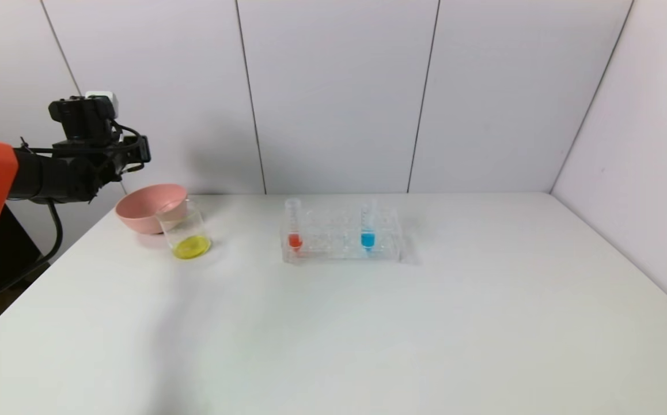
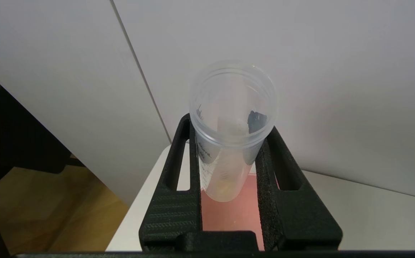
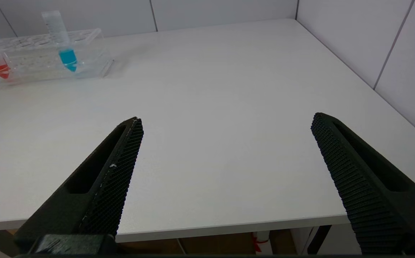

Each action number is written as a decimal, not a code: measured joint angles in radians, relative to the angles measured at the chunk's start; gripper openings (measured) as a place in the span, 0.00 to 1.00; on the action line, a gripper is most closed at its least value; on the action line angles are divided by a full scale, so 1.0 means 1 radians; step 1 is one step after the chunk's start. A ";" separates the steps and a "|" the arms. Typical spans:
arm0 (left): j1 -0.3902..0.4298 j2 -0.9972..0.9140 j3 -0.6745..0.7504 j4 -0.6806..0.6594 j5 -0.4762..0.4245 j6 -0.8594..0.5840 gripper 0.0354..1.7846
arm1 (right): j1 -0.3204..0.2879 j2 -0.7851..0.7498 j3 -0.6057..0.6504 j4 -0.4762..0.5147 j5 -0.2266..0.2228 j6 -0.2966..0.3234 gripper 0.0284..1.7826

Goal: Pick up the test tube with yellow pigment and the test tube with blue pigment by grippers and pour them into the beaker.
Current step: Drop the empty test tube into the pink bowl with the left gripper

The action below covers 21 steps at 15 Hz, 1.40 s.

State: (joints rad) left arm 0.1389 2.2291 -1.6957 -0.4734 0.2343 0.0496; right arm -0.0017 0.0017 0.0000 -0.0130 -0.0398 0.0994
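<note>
From the head view, the left gripper (image 1: 129, 151) hangs above the pink bowl (image 1: 148, 206); the beaker (image 1: 186, 231) just beside it holds yellow liquid, and the test tube with blue pigment (image 1: 368, 226) stands in the rack (image 1: 342, 239).

Left wrist view — the fingers (image 2: 179, 172) clamp the test tube with yellow pigment (image 2: 229, 129), nearly drained.

Right wrist view — the right gripper (image 3: 225, 123) gapes wide over the table's (image 3: 211, 107) near edge.

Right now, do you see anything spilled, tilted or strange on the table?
Nothing is spilled. The small clear glass beaker stands upright holding yellow liquid, beside the pink round bowl. The left gripper holds an almost empty clear test tube above that bowl, not above the clear tube rack.
</note>
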 joint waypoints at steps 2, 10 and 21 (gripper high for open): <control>-0.001 0.011 0.005 -0.002 0.000 -0.009 0.24 | 0.000 0.000 0.000 0.000 0.000 0.000 0.96; -0.005 0.038 0.023 0.002 -0.018 -0.039 0.24 | 0.000 0.000 0.000 0.000 0.000 0.000 0.96; -0.015 0.025 0.084 -0.007 -0.018 -0.063 0.44 | 0.000 0.000 0.000 0.000 0.000 0.000 0.96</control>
State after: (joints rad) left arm 0.1236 2.2543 -1.6115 -0.4800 0.2160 -0.0134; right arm -0.0017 0.0017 0.0000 -0.0130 -0.0398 0.0994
